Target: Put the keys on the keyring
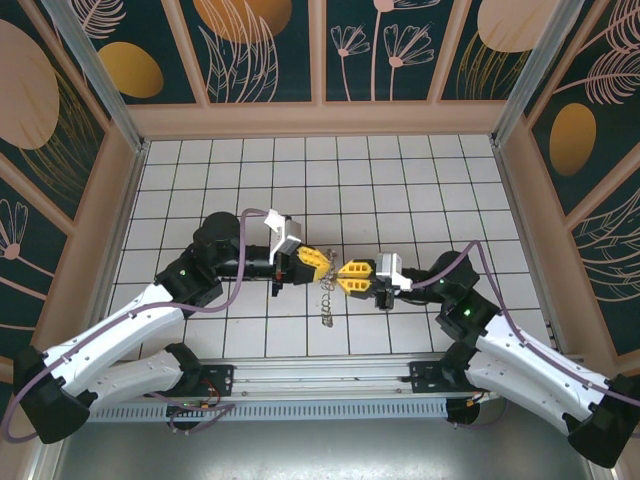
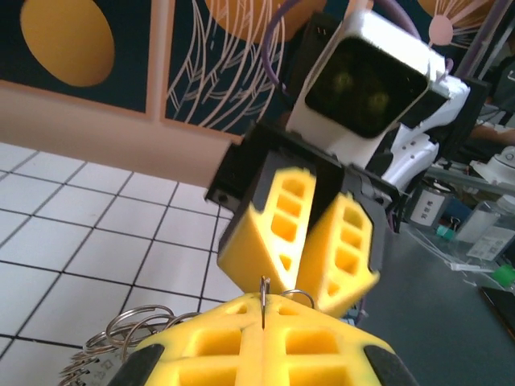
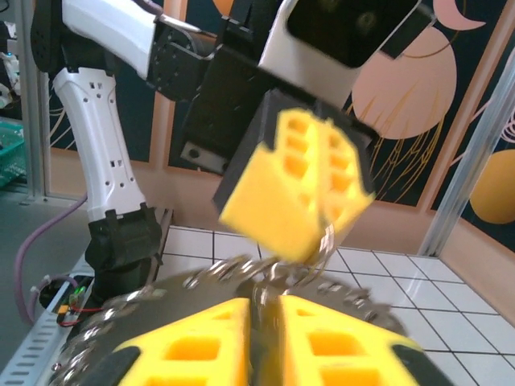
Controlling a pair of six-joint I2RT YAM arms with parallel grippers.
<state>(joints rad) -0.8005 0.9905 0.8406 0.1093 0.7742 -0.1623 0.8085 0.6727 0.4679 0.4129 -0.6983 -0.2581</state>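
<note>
Middle of the tabletop (image 1: pixel 400 170), well clear of all edges: left hand, fingers together, clamps the keyring (image 1: pixel 326 303) dangling between it and the opening right hand.

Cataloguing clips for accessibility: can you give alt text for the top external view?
The left gripper and right gripper meet tip to tip above a white tiled table, with the keyring and its wire loops trailing from where they meet.

The left gripper (image 1: pixel 322 266) and right gripper (image 1: pixel 342 272) sat tip to tip above the middle of the table (image 1: pixel 200 180) (the left one farther back), with the keyring (image 1: pixel 326 303) hanging between and below them.
</note>
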